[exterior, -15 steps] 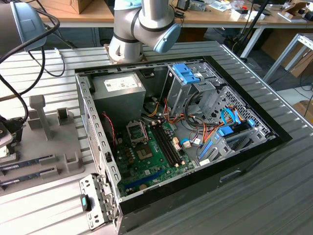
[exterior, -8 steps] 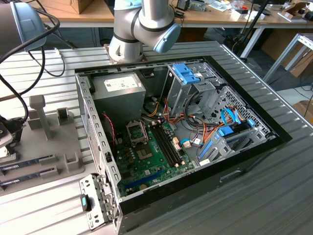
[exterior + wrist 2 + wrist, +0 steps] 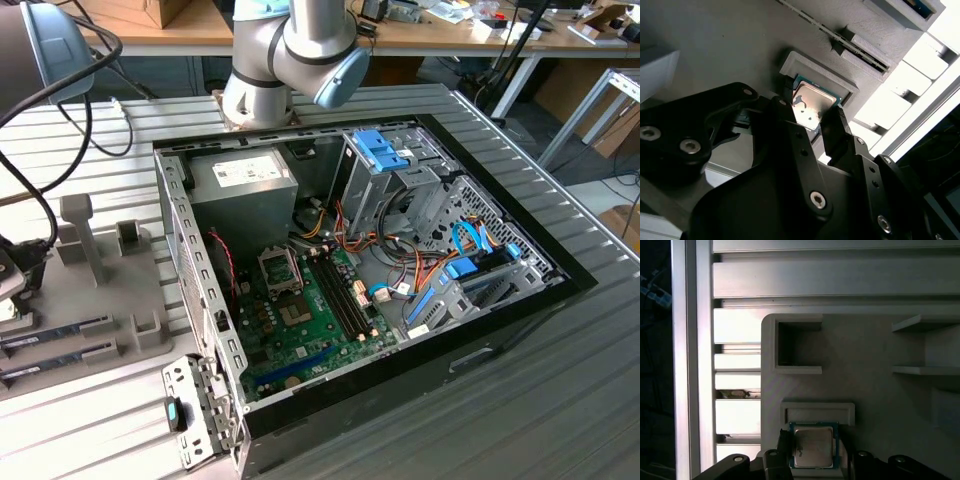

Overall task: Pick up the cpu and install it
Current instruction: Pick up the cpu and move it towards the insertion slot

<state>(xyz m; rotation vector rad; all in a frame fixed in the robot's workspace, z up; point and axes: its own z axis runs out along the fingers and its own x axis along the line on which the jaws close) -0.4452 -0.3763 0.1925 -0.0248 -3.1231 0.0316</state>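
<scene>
The ribbed metal worktop (image 3: 560,330) carries an open computer case (image 3: 420,375) lying on its side; just beside it, toward the exterior view's left, a flat grey fixture plate (image 3: 130,290) rests on the slats.

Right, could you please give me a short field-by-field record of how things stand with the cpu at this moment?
cpu: lies flat, metal top up, in a square recess of the grey holder
gripper: directly over the cpu, close to it
grey holder: on the slatted table, at the exterior view's left of the computer case
computer case: open, motherboard exposed
task state: cpu in the holder, not yet on the motherboard
</scene>
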